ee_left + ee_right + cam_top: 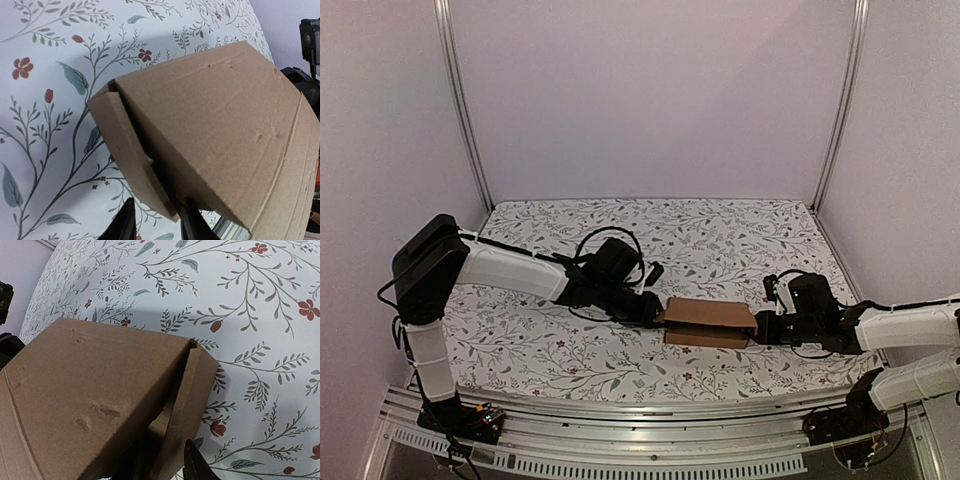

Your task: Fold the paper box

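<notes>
Top external view: both arms stretch low and inward; left claw (660, 312) and right claw (757, 328) each sit part open at one end wall of the paper box (708, 315).

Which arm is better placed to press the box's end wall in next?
Left, marginally: the left end effector has a finger either side of the paper box end wall; the right end effector straddles its wall too, one finger partly hidden.

The paper box (708, 322), lower middle of the overhead view, is blocked at both ends: the left gripper (657, 311) is at its left end, the right gripper (758, 328) its right. Open flowered cloth (720, 240) runs from the box up to the back wall (650, 100), and a narrower strip lies below it before the metal rail (650, 412).
</notes>
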Controlling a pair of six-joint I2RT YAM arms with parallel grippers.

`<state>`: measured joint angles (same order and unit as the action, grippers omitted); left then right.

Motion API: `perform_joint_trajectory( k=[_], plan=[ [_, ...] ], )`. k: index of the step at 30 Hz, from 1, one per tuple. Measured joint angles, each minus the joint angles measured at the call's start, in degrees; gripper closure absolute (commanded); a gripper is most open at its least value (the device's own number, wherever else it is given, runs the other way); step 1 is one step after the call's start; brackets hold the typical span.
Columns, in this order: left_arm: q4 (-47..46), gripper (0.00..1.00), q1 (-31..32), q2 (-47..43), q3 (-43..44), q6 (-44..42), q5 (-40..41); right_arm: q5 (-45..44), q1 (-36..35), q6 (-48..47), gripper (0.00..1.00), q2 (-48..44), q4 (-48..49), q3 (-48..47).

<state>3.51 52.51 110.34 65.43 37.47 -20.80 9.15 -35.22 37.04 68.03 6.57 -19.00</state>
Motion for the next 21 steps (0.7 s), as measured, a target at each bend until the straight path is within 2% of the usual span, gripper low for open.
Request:
perform_joint_trajectory(
  k=[13,21],
  plan=[
    [-1.49,0.72,0.22,0.0,-1.11,-0.63,2.69,-4.35,-0.02,-0.24,0.76,-3.5,-2.84,0.35],
    [0.85,0.73,0.26,0.0,-2.27,-1.27,5.99,-7.04,0.0,-1.25,0.78,-6.49,-6.56,0.66]
  ],
)
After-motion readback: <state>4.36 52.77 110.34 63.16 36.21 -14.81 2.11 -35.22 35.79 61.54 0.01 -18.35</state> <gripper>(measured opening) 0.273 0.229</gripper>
